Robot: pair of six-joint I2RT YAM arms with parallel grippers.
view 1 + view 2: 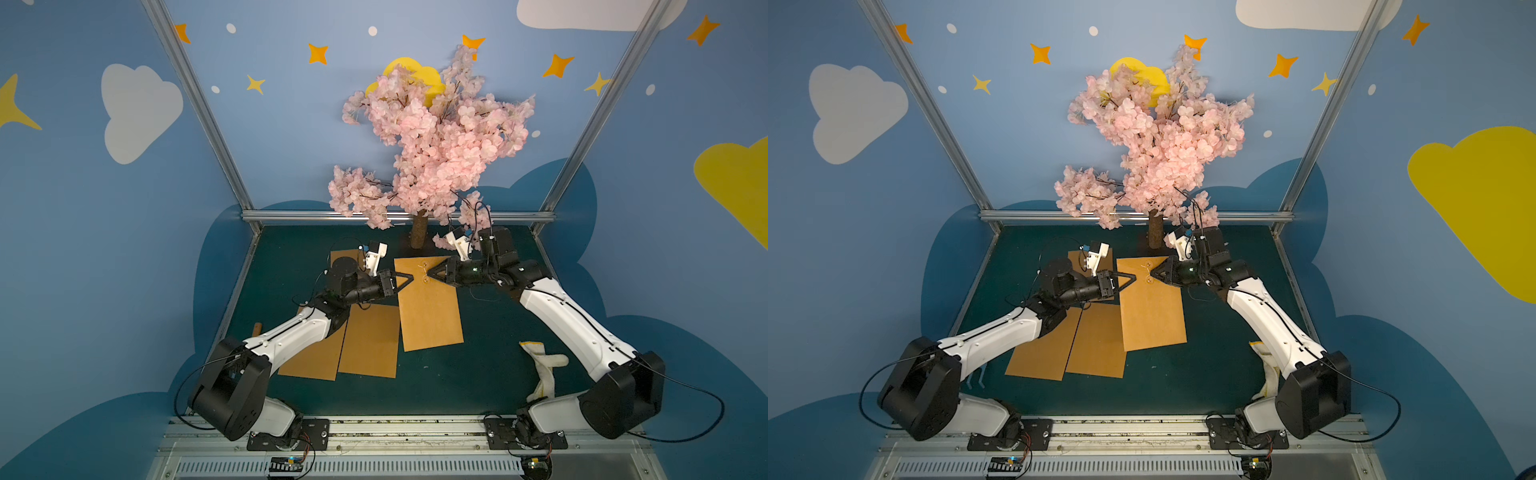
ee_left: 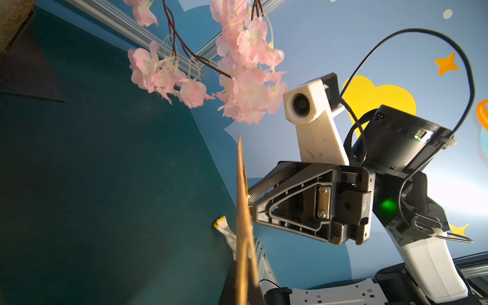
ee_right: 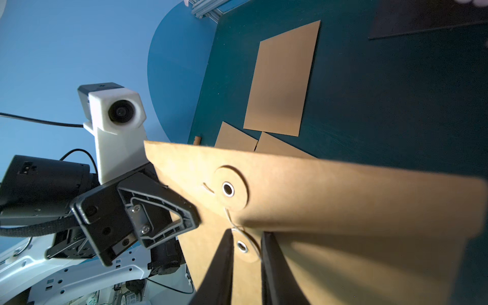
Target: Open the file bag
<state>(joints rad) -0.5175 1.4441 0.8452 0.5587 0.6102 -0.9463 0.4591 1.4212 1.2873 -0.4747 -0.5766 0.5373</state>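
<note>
At lower centre, the right gripper (image 3: 247, 235) jaws are parted astride the thin white string (image 3: 229, 217) of the brown paper file bag (image 3: 343, 206), whose edge is clamped by the left gripper (image 3: 194, 219); only string should be pinched.

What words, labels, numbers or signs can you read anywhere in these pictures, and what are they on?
No text here can be read.
On the file bag: plain brown, no print showing.
On the stickers low in the right wrist view: printed, but too blurred to read.
On the walls: only painted stars and clouds, no words.

Robot lab booth — painted walls (image 1: 124, 208), aluminium frame (image 1: 399, 216).
</note>
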